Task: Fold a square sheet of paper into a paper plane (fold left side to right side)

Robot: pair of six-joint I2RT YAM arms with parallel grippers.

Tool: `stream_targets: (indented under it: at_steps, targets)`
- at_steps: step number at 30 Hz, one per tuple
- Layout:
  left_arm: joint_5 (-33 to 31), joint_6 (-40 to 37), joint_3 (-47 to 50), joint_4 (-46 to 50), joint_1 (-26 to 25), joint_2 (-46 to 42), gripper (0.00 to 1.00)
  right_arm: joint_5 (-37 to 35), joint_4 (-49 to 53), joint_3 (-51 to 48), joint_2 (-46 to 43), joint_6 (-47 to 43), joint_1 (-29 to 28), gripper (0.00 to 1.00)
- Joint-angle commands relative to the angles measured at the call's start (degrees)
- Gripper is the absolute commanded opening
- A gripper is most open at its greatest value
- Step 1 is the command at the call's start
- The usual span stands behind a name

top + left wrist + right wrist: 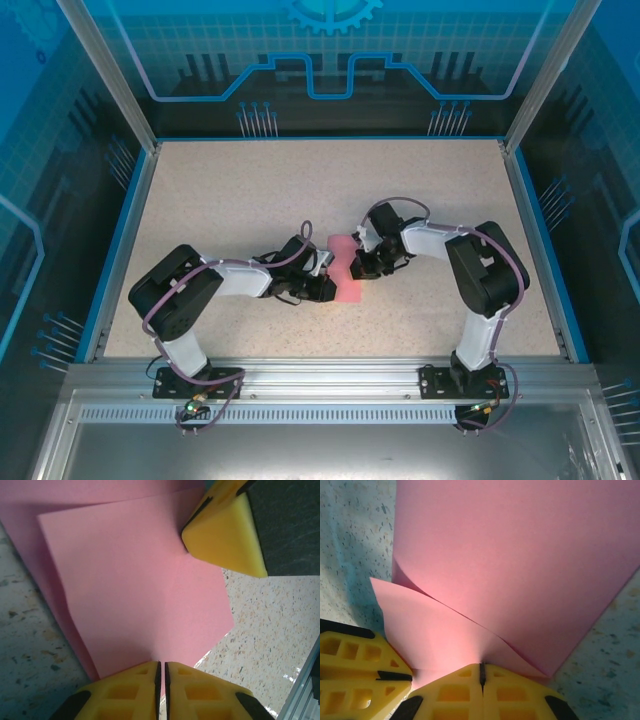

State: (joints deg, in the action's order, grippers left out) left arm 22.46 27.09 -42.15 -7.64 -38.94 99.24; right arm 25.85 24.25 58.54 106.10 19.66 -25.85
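On the speckled tabletop (250,200) you see the square sheet of paper (350,283) partly folded at centre. The left gripper (161,666) and right gripper (481,667) rest their tips on it, fingers closed together.

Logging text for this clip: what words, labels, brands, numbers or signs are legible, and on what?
None legible. The square sheet of paper is blank pink, the left gripper's fingers are unmarked yellow, and the blue back wall bears a gear graphic and line patterns, no lettering.
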Motion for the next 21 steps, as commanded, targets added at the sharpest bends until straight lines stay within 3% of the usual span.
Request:
stream_targets:
  at_steps: [1, 14, 21]
  targets:
    - [0.84, -0.16, -2.47, 4.4, -0.21, -1.18, 0.15, -2.12, 2.35, 1.83, 1.95, 0.12, -0.16, 0.0]
    - [2.11, -3.86, -11.39, 9.59, -0.34, 3.95, 0.17, -3.29, 3.62, 1.4, 2.67, -0.6, -0.13, 0.0]
    - [0.68, -4.51, -11.15, 10.63, -0.34, 5.26, 0.17, -3.73, 4.09, 1.33, 2.49, -0.98, 0.01, 0.0]
